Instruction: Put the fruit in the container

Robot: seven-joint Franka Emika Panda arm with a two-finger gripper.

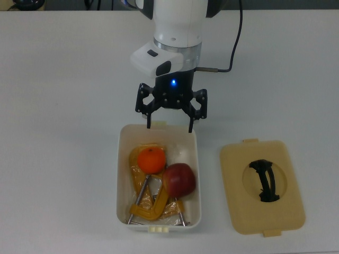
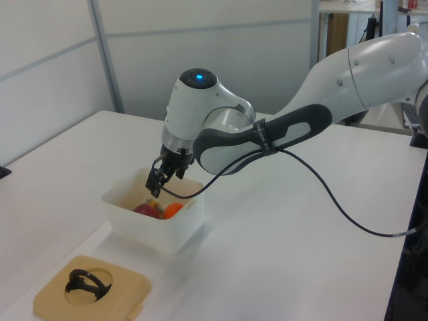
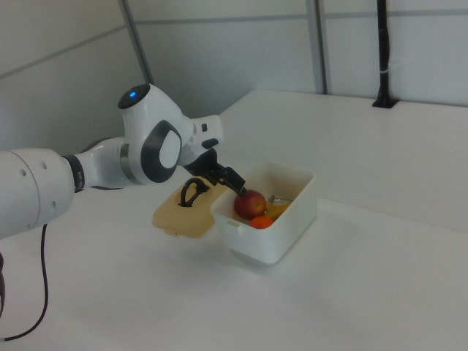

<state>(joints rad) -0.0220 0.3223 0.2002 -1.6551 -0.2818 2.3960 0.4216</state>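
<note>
Robot arm [image 2: 348, 73]: big, round, smooth white shells. Dark grey band [image 2: 281, 130] runs along forearm, black ring partway down. Small blue light [image 2: 198, 77] glows on rounded white head; another blue light [image 1: 172, 82] on black part near hand. Thin black cable [image 2: 334, 200] hangs from arm in loose loop. Gripper [image 1: 170, 127]: black, boxy frame, two thin black fingers [image 1: 149, 120]. White block with dark slot [image 1: 157, 58] on wrist side.

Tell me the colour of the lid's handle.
Black, on the beige lid; the handle shows best in the top view.
</note>
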